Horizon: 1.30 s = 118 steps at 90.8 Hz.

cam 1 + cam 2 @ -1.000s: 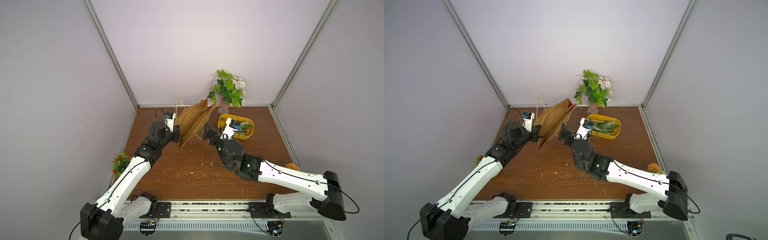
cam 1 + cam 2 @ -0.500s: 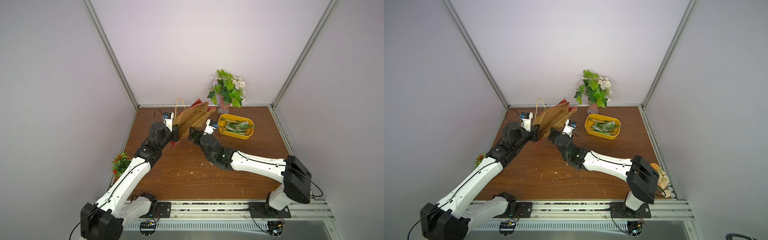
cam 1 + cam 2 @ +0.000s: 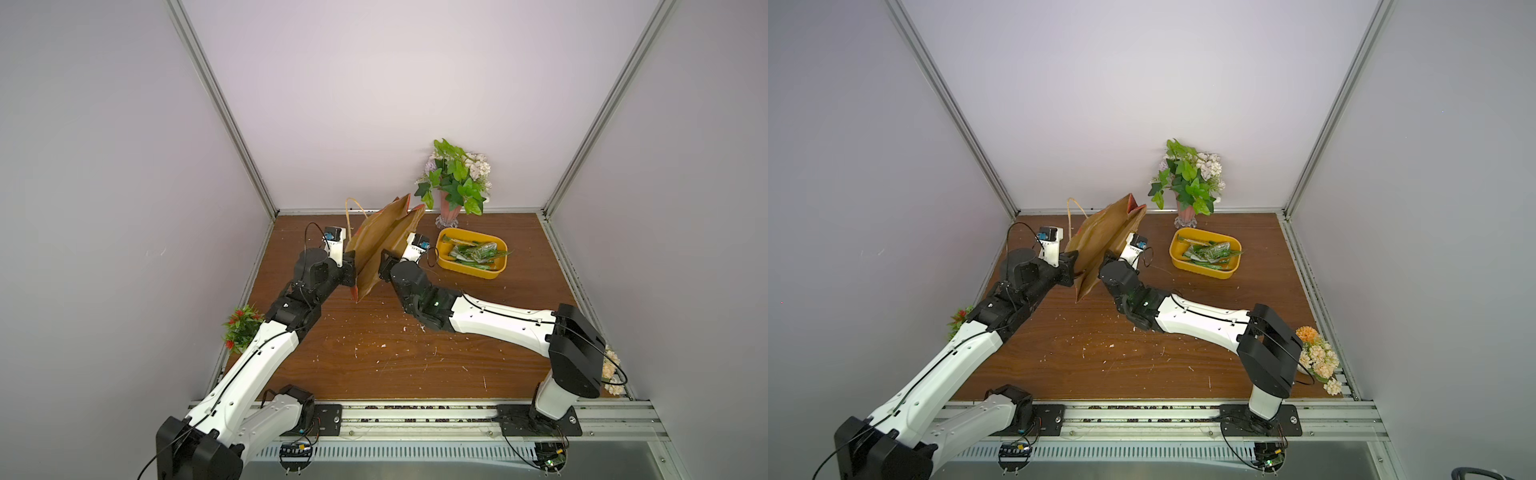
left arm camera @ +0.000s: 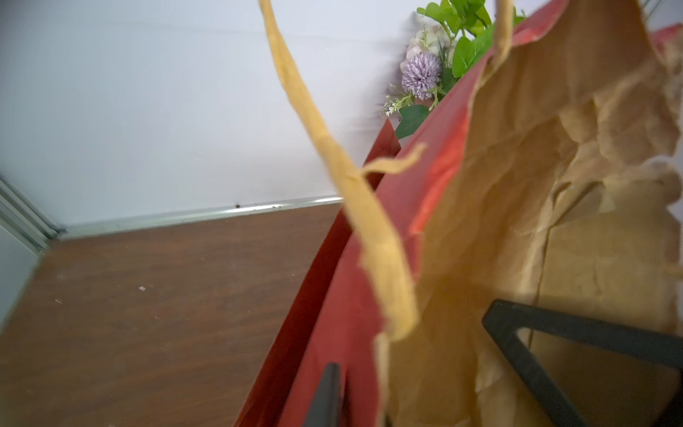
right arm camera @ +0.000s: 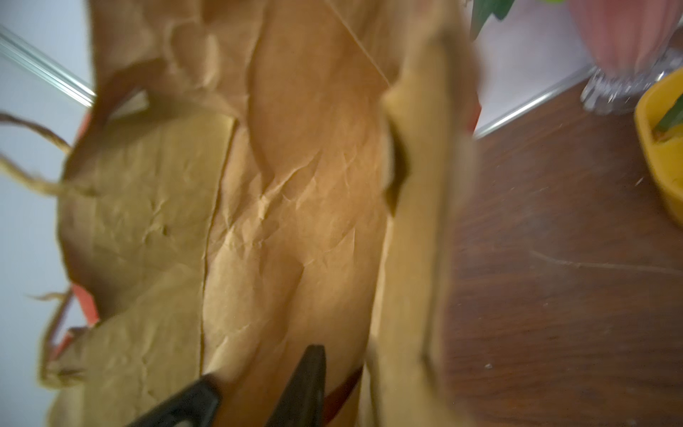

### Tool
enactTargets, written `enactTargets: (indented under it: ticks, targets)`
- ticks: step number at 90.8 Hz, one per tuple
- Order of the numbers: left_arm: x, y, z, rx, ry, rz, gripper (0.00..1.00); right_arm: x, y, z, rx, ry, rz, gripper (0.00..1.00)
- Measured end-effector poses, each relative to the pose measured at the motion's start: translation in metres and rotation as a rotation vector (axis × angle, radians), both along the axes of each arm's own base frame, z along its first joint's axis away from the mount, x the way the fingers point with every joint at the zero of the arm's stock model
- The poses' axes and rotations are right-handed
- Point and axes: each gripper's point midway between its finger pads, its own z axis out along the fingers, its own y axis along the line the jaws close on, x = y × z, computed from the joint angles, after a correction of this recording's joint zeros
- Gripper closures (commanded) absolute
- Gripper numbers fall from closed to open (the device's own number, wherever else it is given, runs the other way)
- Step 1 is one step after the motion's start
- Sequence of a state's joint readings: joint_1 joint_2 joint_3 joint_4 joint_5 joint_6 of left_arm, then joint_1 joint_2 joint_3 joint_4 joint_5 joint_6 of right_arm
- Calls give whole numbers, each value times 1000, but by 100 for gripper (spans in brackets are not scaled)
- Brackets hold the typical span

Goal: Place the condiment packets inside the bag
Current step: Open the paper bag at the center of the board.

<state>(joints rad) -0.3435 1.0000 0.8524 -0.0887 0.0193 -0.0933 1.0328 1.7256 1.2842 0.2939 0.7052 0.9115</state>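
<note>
Left gripper (image 4: 412,336) opposite right gripper (image 5: 262,366)

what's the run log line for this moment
bag: tilted | left gripper: open, straddling bag wall | right gripper: narrow around bag paper, grip unclear | condiment packets: in yellow tub

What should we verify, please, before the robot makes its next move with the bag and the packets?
1. Left gripper hold on the bag: jaws straddle one wall with a gap, not ok.
2. Right gripper hold: fingers either side of a paper fold, firmness cannot tell.
3. Bag upright: tilted, not ok.
4. Bag mouth wide: narrow and creased, not ok.
5. Condiment packets reachable: lying uncovered in the yellow tub, ok.
</note>
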Motion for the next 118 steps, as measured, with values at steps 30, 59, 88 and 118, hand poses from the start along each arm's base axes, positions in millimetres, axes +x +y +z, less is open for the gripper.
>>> enactTargets:
  ticks: [30,59,88,118]
  targets:
    - [-4,4,22,57,-26,-3,1,-7,-14,36,-237,-33,32,100]
    - [-5,-14,76,24,-65,-102,4,-7,17,73,-400,10,180,100]
    - [9,-5,31,97,49,-37,26,-18,20,48,-478,81,267,100]
    - [12,-2,17,137,79,-24,100,-26,22,40,-507,96,329,100]
